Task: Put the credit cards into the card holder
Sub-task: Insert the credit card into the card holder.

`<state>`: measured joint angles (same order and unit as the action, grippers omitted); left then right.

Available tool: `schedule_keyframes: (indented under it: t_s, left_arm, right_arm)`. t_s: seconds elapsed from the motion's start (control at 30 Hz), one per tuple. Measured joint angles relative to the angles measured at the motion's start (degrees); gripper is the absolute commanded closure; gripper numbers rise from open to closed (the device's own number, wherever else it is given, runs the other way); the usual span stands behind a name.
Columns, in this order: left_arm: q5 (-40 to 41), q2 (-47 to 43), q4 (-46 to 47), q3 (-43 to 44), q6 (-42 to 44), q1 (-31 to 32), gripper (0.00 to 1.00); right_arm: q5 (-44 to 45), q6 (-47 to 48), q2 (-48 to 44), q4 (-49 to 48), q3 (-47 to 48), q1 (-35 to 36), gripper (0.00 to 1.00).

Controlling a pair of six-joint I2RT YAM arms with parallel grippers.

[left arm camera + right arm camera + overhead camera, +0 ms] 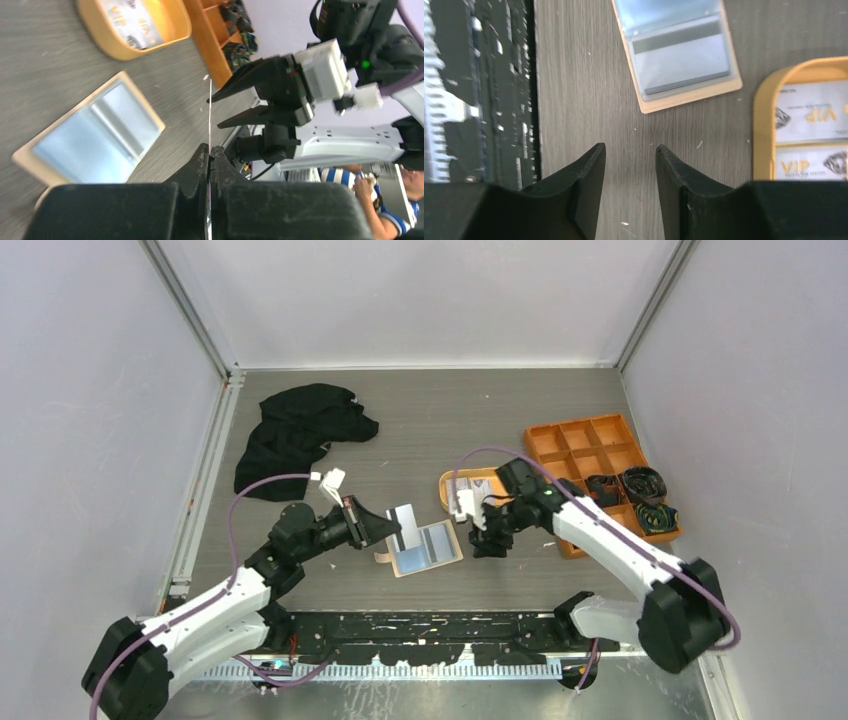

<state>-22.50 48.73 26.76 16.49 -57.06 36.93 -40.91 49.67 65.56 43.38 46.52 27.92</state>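
Pale walls close in a grey wood-grain table (pixel 450 430). On it, by size: a black cloth (pixel 300 435) at the far left, an orange box (pixel 580 445) of compartments at the right, and an oval tray (pixel 443 492) just beside the box. Then comes the holder (pixel 428 548), lying open and flat between the two arms. At least two cards (pixel 809 115) with "VIP" print lie in the tray.

The left gripper (pixel 210 155) is clamped on one card (pixel 210 110), held on edge near the holder's left side. The right gripper (pixel 630 155) stands partly open with nothing in it, above bare table between holder and tray.

My reading is that the job is in its early part. One card is lifted and ready to go in, and those in the tray are yet to be fetched. I cannot tell whether a pocket is already filled; a dark band shows behind the clear plastic.

Only the left wrist view shows the card as a thin line, with the right fingers beyond it. The right wrist view best shows the print and the pocket seams. Only the top view shows the cloth.
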Motion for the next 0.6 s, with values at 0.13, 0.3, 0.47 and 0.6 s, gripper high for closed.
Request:
schedule_keyframes:
  t_s: [0.13,0.3,0.47,0.6]
  left_arm:
    - [4.55,-3.06,-7.96,-1.14,-2.36,0.02,1.0]
    - [7.19,3.52,-7.3,-3.17,-5.66,0.42,1.0]
    - [10.23,12.35,-1.46,-4.52,-8.09,2.56,1.0]
    - [13.62,17.05,2.93,-4.63,-9.03,4.42,1.0]
  right_arm:
    - [9.16,5.18,8.33,-0.94,-0.09,6.27,0.65]
    - [18.01,6.14,15.19,-4.9,-0.11,10.67,0.66]
    - [22.71,5.97,18.14,-8.15,-0.11,12.35,0.66]
    - [24.55,5.68,19.1,-9.77,-0.11,13.0,0.66]
